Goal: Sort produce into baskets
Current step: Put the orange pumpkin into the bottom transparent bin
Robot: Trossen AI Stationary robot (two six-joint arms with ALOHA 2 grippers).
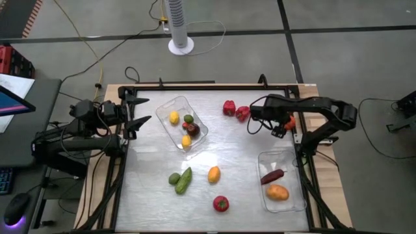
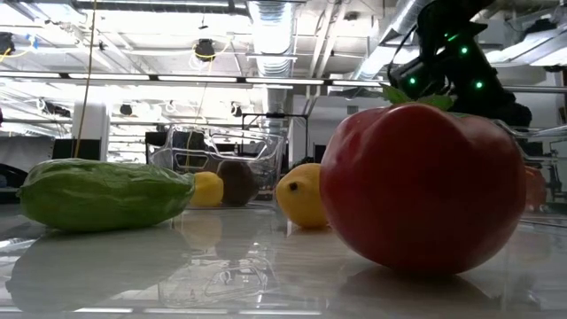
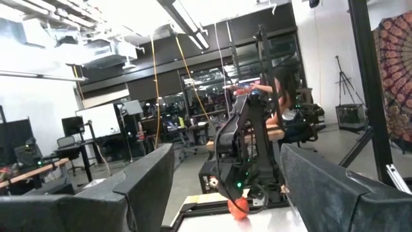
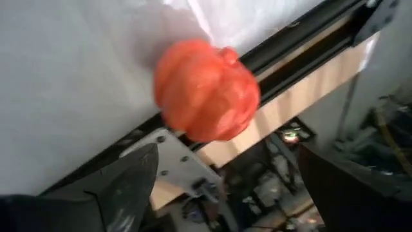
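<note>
white tabletop (image 1: 234,156) carries scattered produce between two baskets. right gripper (image 1: 278,123), fingers spread, hangs over an orange-red piece (image 4: 206,90), likely to grab it. left gripper (image 1: 140,110) waits parted, empty, at the table's edge.

This is a robotics lab or workshop in a big industrial hall. The table (image 1: 227,162) stands on a grey concrete floor with loose cables around it. Behind the table there are exposed ceiling pipes (image 2: 270,27), long strip lights (image 3: 193,29), desks with a monitor (image 3: 102,119) and a seated person (image 3: 286,106).
</note>
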